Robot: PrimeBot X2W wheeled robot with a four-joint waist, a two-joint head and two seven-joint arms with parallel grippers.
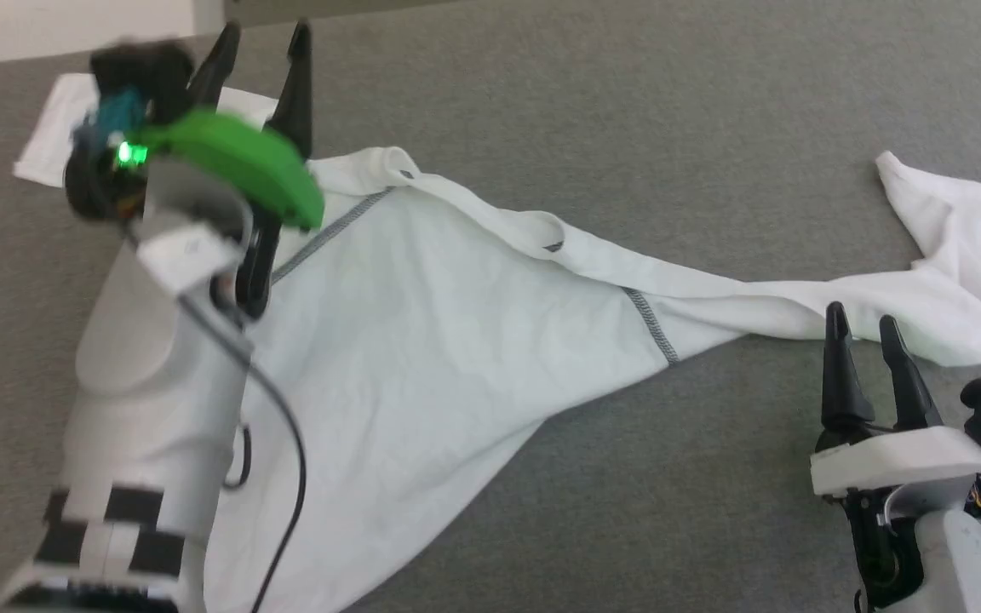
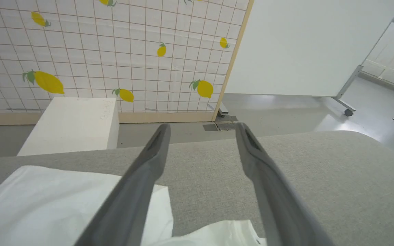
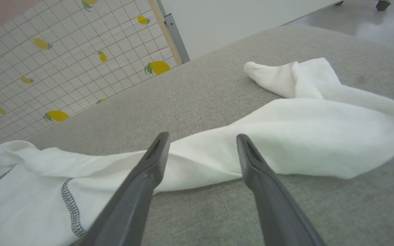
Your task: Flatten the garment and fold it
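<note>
Across the grey worktop (image 1: 627, 102) we see the garment (image 1: 422, 340) lying partly spread, with its body toward the near left. Its flat sleeve (image 1: 52, 128) reaches the far left corner, and its twisted sleeve (image 1: 933, 272) trails bunched toward the right edge. Our left gripper (image 1: 266, 38) hovers over the flat sleeve, fingers wide and holding nothing. Our right gripper (image 1: 861, 322) sits just beside the twisted sleeve on its near side, fingers wide and empty.

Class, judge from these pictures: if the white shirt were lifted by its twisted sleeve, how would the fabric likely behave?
The shirt is probably floppy: its sleeve lies twisted and bunched, so it should drape. It looks thin and light, judging by its soft folds. Pushed across the grey surface, it would likely wrinkle rather than slide.
</note>
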